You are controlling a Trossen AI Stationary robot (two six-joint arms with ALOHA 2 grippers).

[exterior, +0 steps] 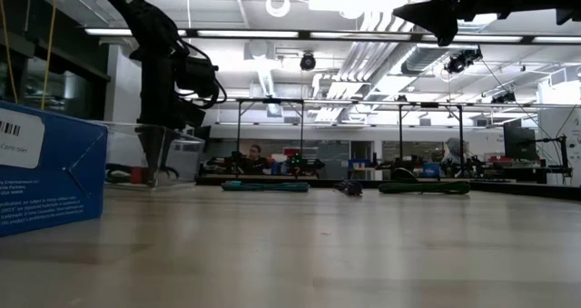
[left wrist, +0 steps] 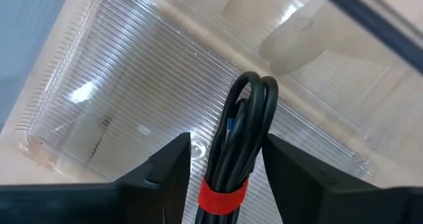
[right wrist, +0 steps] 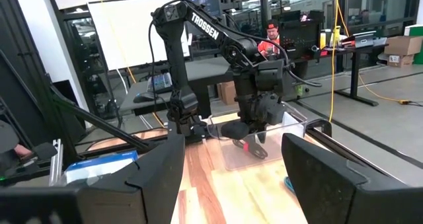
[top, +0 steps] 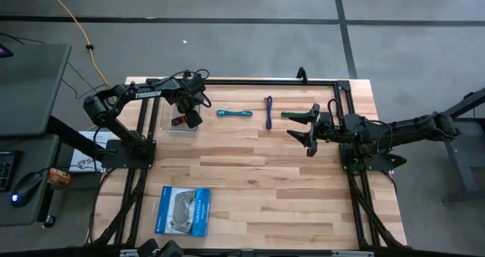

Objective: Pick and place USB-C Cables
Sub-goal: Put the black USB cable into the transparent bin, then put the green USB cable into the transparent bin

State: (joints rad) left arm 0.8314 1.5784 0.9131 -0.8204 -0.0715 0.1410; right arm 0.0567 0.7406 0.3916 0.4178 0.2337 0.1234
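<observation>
Table (top: pixel 250 189) of pale wood planks, framed by black rails, seen from above with both arms reaching in from its sides. Left arm angled in from the left edge, its gripper (top: pixel 191 117) lowered over a clear plastic tray (top: pixel 182 128) near the far left of the table. Right arm stretched in from the right edge and held above the table, its gripper (top: pixel 311 132) just beside the green cable's near end, fingers (right wrist: pixel 158 178) spread wide with nothing between them. Blue-and-white flat packet (top: pixel 182 211) lying alone near the front left, well apart from everything else. Clear plastic tray ribbed along its floor in the left wrist view (left wrist: pixel 132 85). Left fingers (left wrist: pixel 175 168) opening around a black cable bundle (left wrist: pixel 241 131) bound with a red strap (left wrist: pixel 223 196), loop end pointed into the tray. Remaining USB-C cables laid out in a row along the far side: teal-blue cable (top: pixel 234 114) just beside the tray, purple cable (top: pixel 268 112) next along, lying crosswise to the others, green cable (top: pixel 296 114) nearest the right gripper. Same three visible low across the table: teal (exterior: pixel 265 186), purple (exterior: pixel 349 188), green (exterior: pixel 424 187).
</observation>
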